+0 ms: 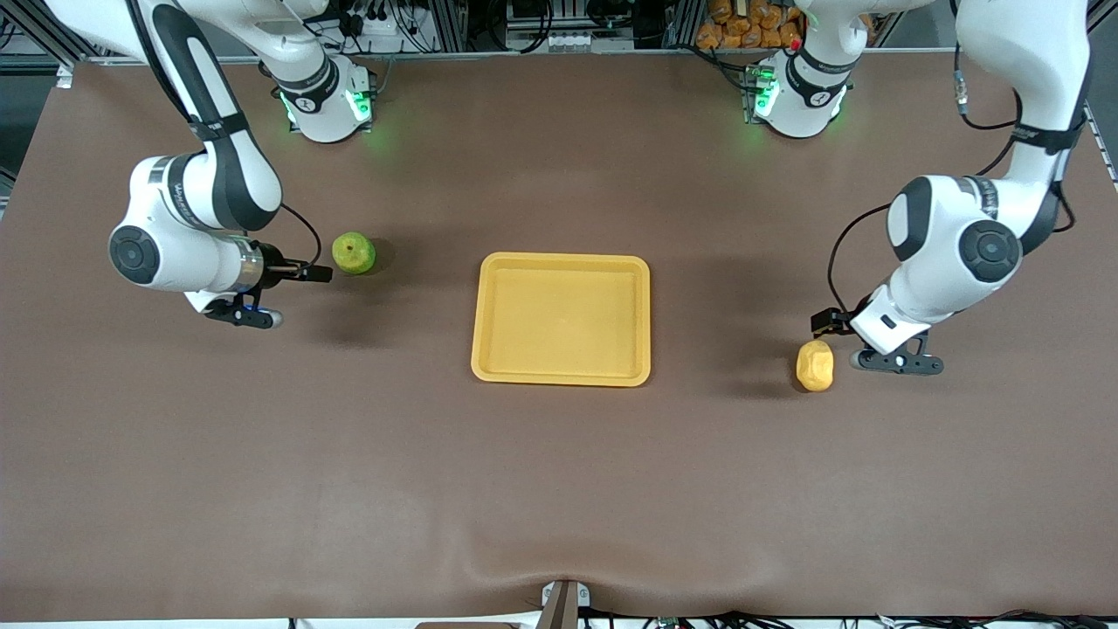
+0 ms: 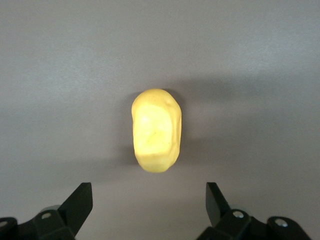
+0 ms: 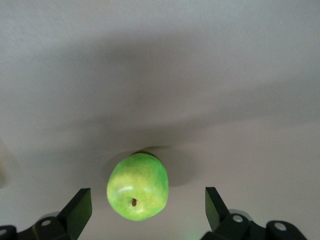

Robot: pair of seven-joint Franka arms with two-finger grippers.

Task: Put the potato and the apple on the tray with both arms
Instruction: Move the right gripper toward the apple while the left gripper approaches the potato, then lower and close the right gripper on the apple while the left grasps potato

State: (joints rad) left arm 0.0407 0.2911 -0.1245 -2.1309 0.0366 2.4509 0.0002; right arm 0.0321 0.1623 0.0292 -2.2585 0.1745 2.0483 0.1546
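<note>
The green apple (image 1: 354,253) lies on the brown table toward the right arm's end. My right gripper (image 1: 318,273) is raised beside it and open; in the right wrist view the apple (image 3: 137,186) sits partly between the open fingertips of the gripper (image 3: 147,200). The yellow-orange potato (image 1: 815,365) lies toward the left arm's end. My left gripper (image 1: 824,323) is open just beside it; in the left wrist view the potato (image 2: 155,130) lies just ahead of the open gripper (image 2: 148,200). The yellow-orange tray (image 1: 479,319) lies empty mid-table between them.
The brown cloth (image 1: 559,489) covers the whole table, with a crease near its front edge. The two arm bases (image 1: 327,100) (image 1: 799,92) stand at the table's edge farthest from the front camera. A pile of orange items (image 1: 747,22) sits off the table there.
</note>
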